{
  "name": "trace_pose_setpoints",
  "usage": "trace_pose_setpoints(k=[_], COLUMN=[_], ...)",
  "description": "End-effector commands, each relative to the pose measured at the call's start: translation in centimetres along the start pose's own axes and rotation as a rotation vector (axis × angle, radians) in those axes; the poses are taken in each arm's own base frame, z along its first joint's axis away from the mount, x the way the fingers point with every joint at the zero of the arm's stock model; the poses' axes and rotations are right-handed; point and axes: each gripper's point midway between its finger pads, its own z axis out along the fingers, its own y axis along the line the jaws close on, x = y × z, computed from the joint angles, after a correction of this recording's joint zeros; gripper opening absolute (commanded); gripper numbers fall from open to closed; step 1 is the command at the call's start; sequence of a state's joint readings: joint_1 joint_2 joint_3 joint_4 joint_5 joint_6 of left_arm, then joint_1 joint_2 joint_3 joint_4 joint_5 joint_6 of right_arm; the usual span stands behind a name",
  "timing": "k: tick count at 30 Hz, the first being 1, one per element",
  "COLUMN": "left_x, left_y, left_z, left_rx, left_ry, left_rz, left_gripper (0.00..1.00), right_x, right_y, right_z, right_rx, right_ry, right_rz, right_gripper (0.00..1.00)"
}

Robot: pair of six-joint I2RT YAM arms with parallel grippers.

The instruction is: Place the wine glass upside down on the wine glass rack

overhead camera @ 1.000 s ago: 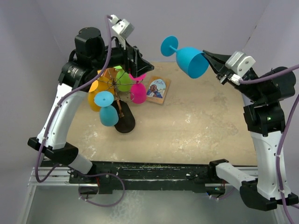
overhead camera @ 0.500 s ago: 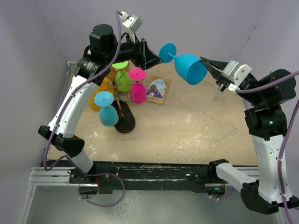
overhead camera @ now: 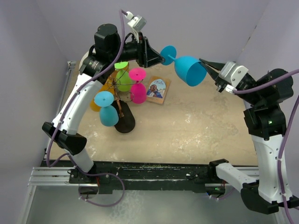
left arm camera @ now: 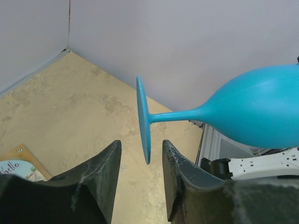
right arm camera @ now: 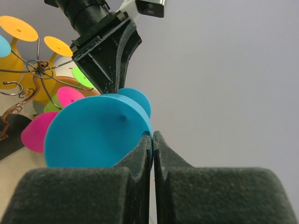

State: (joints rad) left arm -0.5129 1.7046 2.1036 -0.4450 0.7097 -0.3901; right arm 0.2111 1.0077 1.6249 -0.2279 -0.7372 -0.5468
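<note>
A blue wine glass [overhead camera: 189,70] lies sideways in the air above the back of the table. My right gripper [overhead camera: 202,61] is shut on the rim of its bowl [right arm camera: 93,135]. The glass's foot [left arm camera: 144,116] points left, and its lower edge sits between the fingers of my left gripper [left arm camera: 140,150]. Those jaws are open, with a gap on each side of the foot. From above, the left gripper [overhead camera: 158,56] is level with the foot. The wine glass rack [overhead camera: 115,84], dark wire on a black base, stands at the left below the left arm, also in the right wrist view [right arm camera: 39,70].
The rack carries a blue glass [overhead camera: 107,111], a pink glass [overhead camera: 138,88], a green glass [overhead camera: 123,78] and an orange glass [overhead camera: 95,99]. A small picture card [overhead camera: 158,88] lies on the beige table [overhead camera: 196,126] beside the rack. Grey walls close in the back and both sides.
My left arm has moved a little right to the glass's foot, and its jaws have narrowed around it. My right arm brought the glass slightly left and lower.
</note>
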Motion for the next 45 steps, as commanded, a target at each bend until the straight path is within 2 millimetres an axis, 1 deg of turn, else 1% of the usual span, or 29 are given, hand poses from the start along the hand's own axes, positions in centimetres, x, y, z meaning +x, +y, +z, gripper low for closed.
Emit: trace_pose_setpoints(k=[1, 8, 17, 21, 24, 27, 29, 32, 34, 38, 41, 45], left_x=[-2.0, -1.5, -0.9, -1.0, -1.2, -1.5, -1.9, -2.4, -2.7, -3.3, -3.8, -4.9], left_y=[-2.2, -2.4, -2.6, -2.6, -2.8, -3.1, -3.2, -3.1, -3.0, -2.8, -2.1, -0.8], left_z=[-0.1, 0.2, 0.5, 0.5, 0.4, 0.1, -0.2, -0.6, -0.9, -1.7, -2.3, -3.4], left_rx=[0.078, 0.099, 0.111, 0.111, 0.117, 0.118, 0.108, 0.079, 0.059, 0.023, -0.016, -0.072], left_ry=[-0.053, -0.039, -0.025, -0.029, -0.034, -0.043, -0.054, -0.068, -0.074, -0.086, -0.100, -0.131], left_rz=[0.049, 0.046, 0.036, 0.040, 0.047, 0.071, 0.094, 0.131, 0.152, 0.180, 0.179, 0.157], left_gripper=[0.40, 0.27, 0.18, 0.09, 0.00, 0.00, 0.00, 0.00, 0.00, 0.00, 0.00, 0.00], right_x=[-0.9, -0.8, -0.9, -0.8, -0.8, -0.7, -0.6, -0.2, 0.2, 0.8, 1.2, 1.6], right_y=[-0.1, 0.0, 0.1, 0.2, 0.2, 0.2, 0.2, 0.5, 0.8, 1.1, 1.4, 1.8], right_z=[0.0, 0.0, 0.1, 0.1, 0.1, -0.1, -0.2, -0.4, -0.5, -0.7, -0.9, -1.2], right_rx=[-0.001, -0.003, -0.007, -0.007, -0.007, 0.000, 0.005, 0.006, 0.001, -0.001, -0.011, -0.018], right_ry=[-0.035, -0.034, -0.037, -0.036, -0.036, -0.030, -0.026, -0.011, 0.004, 0.027, 0.043, 0.066], right_rz=[-0.041, -0.038, -0.035, -0.028, -0.028, -0.030, -0.031, -0.020, -0.007, -0.002, -0.011, -0.002], right_gripper=[0.00, 0.00, 0.00, 0.00, 0.00, 0.01, 0.07, 0.21, 0.28, 0.38, 0.50, 0.59])
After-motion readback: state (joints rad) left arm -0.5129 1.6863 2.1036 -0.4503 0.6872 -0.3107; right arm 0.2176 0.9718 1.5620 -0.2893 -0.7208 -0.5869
